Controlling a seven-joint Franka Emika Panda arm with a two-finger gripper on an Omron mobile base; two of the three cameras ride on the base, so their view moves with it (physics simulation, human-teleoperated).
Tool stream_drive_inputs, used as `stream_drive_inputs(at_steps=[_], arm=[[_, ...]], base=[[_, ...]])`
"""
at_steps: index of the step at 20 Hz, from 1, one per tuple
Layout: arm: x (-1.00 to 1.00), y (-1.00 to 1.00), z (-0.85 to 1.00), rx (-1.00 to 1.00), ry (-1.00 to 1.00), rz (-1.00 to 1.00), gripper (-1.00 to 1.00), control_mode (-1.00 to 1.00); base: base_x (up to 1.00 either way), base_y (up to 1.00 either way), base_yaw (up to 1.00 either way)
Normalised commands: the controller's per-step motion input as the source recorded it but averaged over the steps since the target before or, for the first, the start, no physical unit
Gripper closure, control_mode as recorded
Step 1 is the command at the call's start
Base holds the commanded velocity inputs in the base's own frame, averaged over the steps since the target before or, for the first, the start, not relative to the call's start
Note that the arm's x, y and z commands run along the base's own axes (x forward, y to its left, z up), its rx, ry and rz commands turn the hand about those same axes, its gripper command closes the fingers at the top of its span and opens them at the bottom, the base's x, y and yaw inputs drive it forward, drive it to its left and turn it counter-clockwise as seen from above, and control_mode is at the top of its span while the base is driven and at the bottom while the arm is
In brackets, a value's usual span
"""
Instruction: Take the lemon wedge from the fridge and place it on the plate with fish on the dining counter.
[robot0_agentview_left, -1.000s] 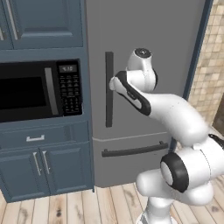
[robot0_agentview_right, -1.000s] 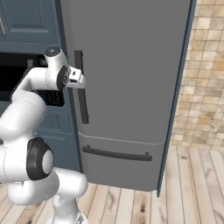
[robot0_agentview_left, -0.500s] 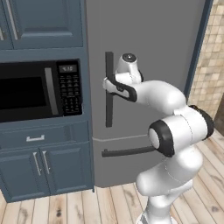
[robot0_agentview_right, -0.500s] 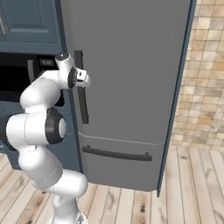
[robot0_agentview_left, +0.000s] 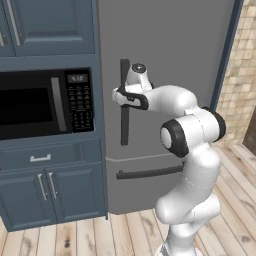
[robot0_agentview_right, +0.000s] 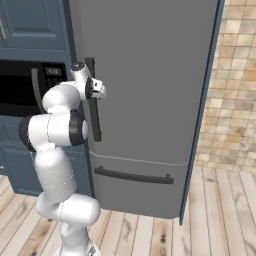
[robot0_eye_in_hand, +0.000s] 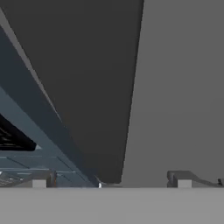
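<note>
While the fridge (robot0_agentview_left: 170, 100) stands closed, its tall grey door shut, the white arm reaches the jaws (robot0_agentview_left: 120, 96) up to the dark vertical bar handle (robot0_agentview_left: 124, 120) on the door's left edge. Spread wide apart, they sit on either side of that bar without clamping it. A black microwave (robot0_agentview_left: 45, 102) sits in the blue cabinetry just left of the fridge.

place: kitchen | shown by: fridge (robot0_agentview_left: 170, 45), built-in microwave (robot0_agentview_left: 42, 102), blue cabinets (robot0_agentview_left: 47, 192)
</note>
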Motion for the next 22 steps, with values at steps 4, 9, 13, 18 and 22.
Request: stream_drive_inputs(at_steps=[4, 9, 13, 18, 22], arm=[[0.57, 0.15, -0.28, 0.05, 0.00, 0.00, -1.00, -1.00], [0.44, 0.03, -0.35, 0.00, 0.00, 0.00, -1.00, -1.00], [0.40, 0.00, -0.34, 0.00, 0.00, 0.00, -1.00, -1.00], [0.19, 0.00, -0.49, -0.01, -0.14, 0.00, -1.00, -1.00], [0.01, 0.00, -0.50, -0.02, -0.20, 0.00, -1.00, -1.00]], base=[[0.00, 0.00, 0.00], [0.00, 0.00, 0.00], [0.00, 0.00, 0.00], [0.00, 0.00, 0.00], [0.00, 0.00, 0.00]])
